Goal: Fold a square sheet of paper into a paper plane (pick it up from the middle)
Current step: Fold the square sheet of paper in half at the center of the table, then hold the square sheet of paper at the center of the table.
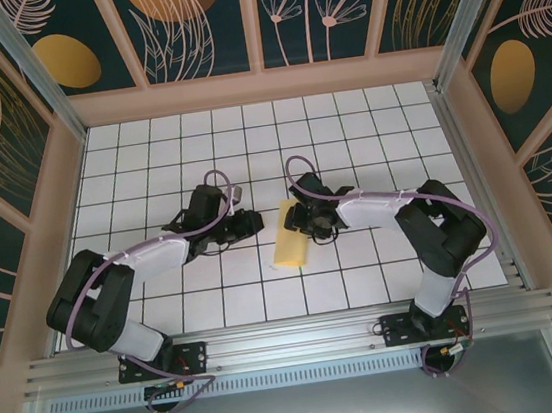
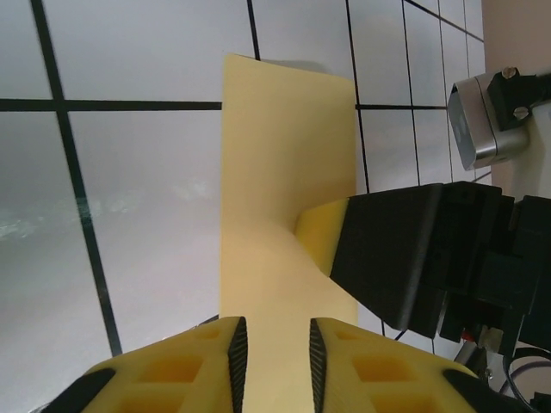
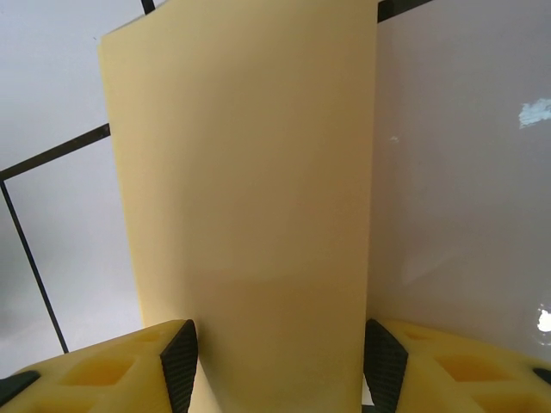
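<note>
The square sheet of paper (image 1: 290, 245) lies folded into a yellow rectangle on the white grid table, near the middle. My left gripper (image 1: 256, 221) sits at its upper left. In the left wrist view the paper (image 2: 284, 172) runs away as a long strip, and the left gripper (image 2: 273, 353) hangs over its near end with a narrow gap between the pads. My right gripper (image 1: 298, 222) is at the sheet's upper end; one of its fingers (image 2: 320, 234) touches the strip's right edge. In the right wrist view the paper (image 3: 250, 172) spans the open right gripper (image 3: 280, 366), one pad at each long edge.
The white grid table (image 1: 347, 127) is walled by beige rails and patterned panels on three sides. Both arms reach inward from the near edge and meet close together over the paper. The right arm's black wrist body (image 2: 430, 258) crowds the paper's right side.
</note>
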`<move>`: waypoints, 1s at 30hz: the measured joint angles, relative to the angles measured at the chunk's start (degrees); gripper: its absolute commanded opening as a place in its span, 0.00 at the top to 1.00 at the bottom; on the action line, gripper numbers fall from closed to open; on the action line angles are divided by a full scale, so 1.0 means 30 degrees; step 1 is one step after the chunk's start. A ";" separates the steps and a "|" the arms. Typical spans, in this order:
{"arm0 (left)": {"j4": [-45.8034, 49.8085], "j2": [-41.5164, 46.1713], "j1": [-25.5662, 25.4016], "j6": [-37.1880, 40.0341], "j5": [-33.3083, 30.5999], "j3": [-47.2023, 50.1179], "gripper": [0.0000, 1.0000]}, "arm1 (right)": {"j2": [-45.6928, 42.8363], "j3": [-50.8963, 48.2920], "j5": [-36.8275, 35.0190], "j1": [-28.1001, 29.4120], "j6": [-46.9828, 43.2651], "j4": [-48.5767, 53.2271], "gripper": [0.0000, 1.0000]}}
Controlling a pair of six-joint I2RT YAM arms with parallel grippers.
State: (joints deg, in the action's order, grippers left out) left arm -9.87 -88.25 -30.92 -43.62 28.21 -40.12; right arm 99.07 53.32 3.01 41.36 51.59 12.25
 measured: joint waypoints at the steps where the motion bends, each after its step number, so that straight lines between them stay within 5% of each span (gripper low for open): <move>1: 0.0029 -0.0233 -0.0124 0.0022 -0.0007 -0.0226 0.77 | 0.0000 0.0007 0.0000 0.0000 0.0000 0.0007 0.41; 30: 0.0379 -0.4750 -0.1457 0.0022 0.0503 -0.2914 0.92 | 0.0051 0.0015 -0.0007 0.0000 0.0007 0.0007 0.41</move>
State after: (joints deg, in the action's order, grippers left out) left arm -8.73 -102.50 -35.29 -43.55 29.71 -48.86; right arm 99.22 53.36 2.98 41.36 51.62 12.27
